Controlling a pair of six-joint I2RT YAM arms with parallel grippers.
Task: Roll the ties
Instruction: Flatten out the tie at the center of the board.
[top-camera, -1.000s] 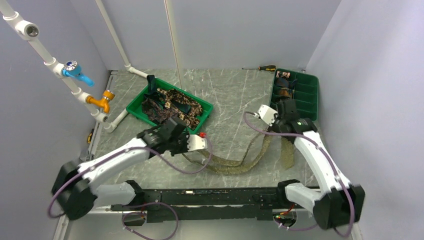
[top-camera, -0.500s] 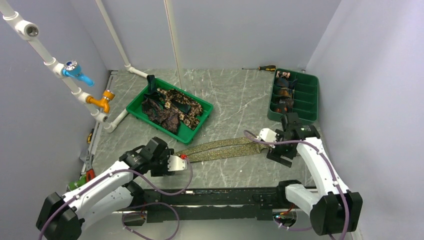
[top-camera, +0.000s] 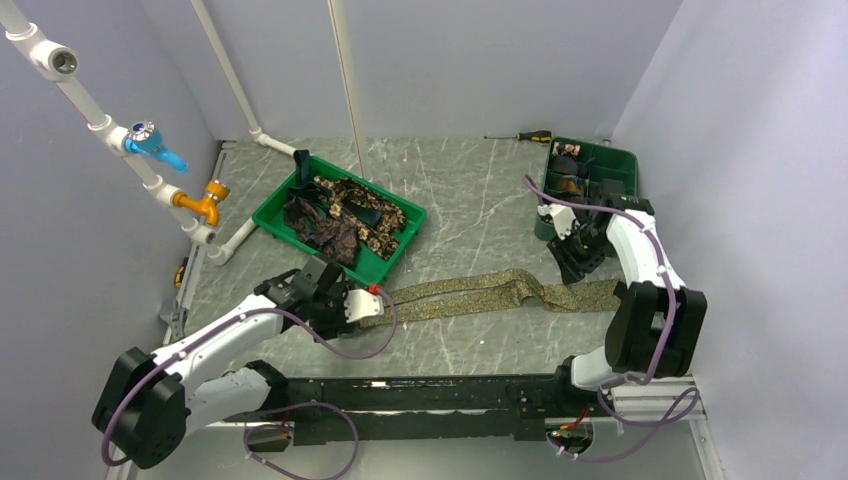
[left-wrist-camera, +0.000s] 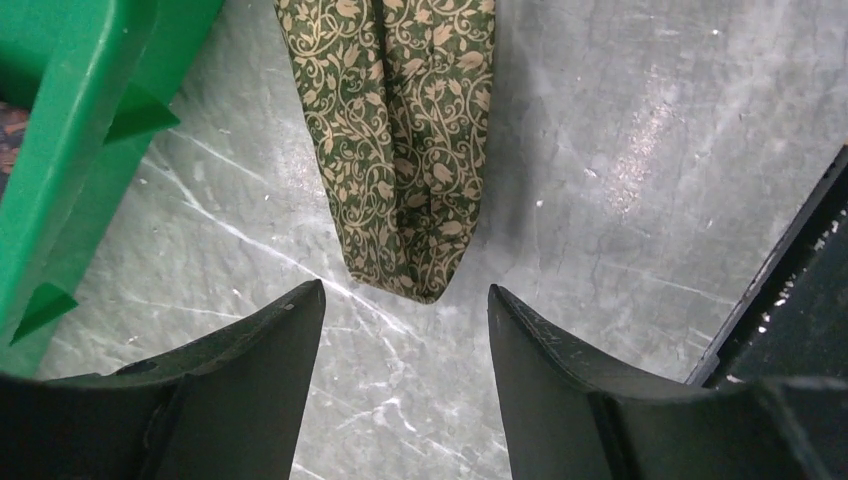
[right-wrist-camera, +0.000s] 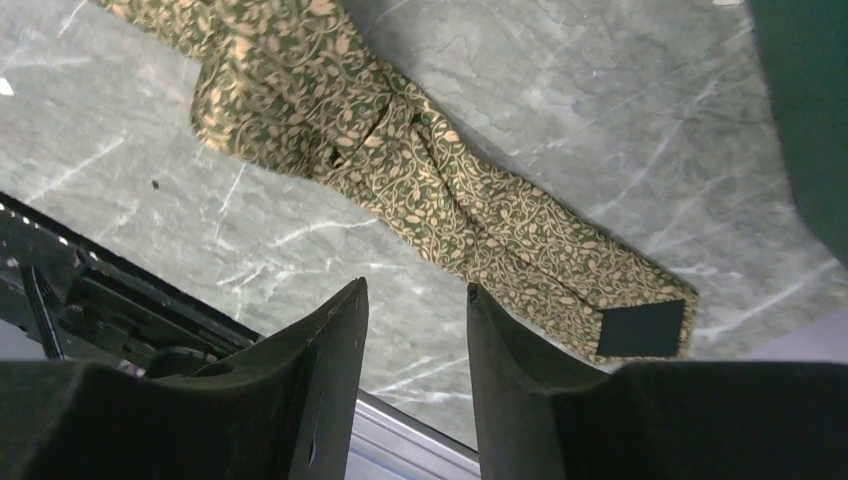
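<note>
From above, the olive tie (top-camera: 480, 295) lay stretched flat across the marble table (top-camera: 460, 200), one end by the left gripper (top-camera: 368, 303) and the other near the right gripper (top-camera: 575, 268). A heap of ties (top-camera: 340, 215) filled the green tray (top-camera: 270, 210) at the left, and coiled ties (top-camera: 566, 170) sat in the left-hand cells of the compartment tray (top-camera: 615, 185) at the right, with a screwdriver (top-camera: 520, 136) beside it. In the left wrist view, the left gripper (left-wrist-camera: 405, 300) stood wide and empty, and the tie's folded end (left-wrist-camera: 400, 150) rested on the table just beyond its fingertips, untouched. In the right wrist view, the right gripper (right-wrist-camera: 415, 290) stood narrower yet parted, holding nothing, above the tie's twisted broad end (right-wrist-camera: 400, 170).
</note>
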